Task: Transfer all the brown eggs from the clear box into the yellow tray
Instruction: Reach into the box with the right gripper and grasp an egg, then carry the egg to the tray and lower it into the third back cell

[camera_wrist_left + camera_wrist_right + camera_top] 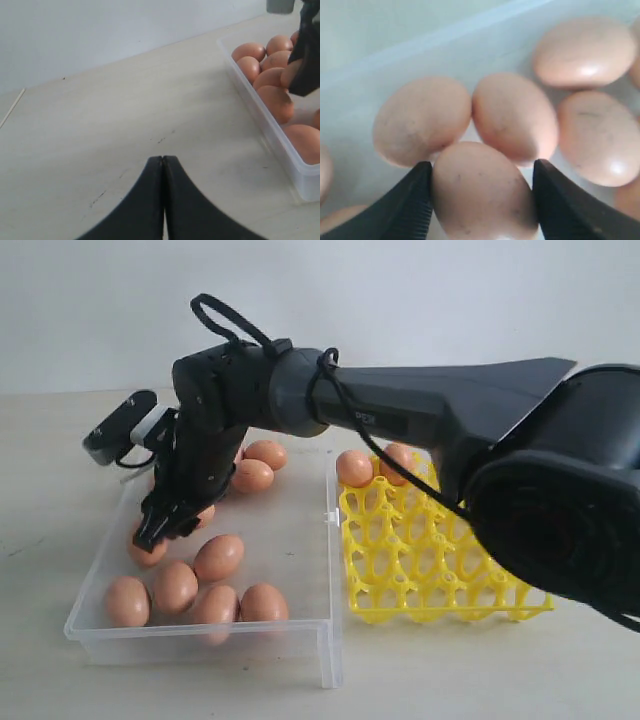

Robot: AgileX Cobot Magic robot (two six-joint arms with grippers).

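The clear box [290,530] stands left of the yellow tray [440,570]. Several brown eggs lie in the box, some near its front wall [175,587] and some at the back [252,476]. Two brown eggs [354,468] sit in the tray's far cells. My right gripper [150,535] reaches across into the box's left side, its jaws shut on one brown egg [480,190] that rests low among its neighbours [515,117]. My left gripper [163,157] is shut and empty over bare table, off to one side of the box [270,135].
My right arm [420,410] stretches over the tray and the box's back half. The box's small clasp [327,516] faces the tray. Pale tabletop [125,115] lies around the left gripper.
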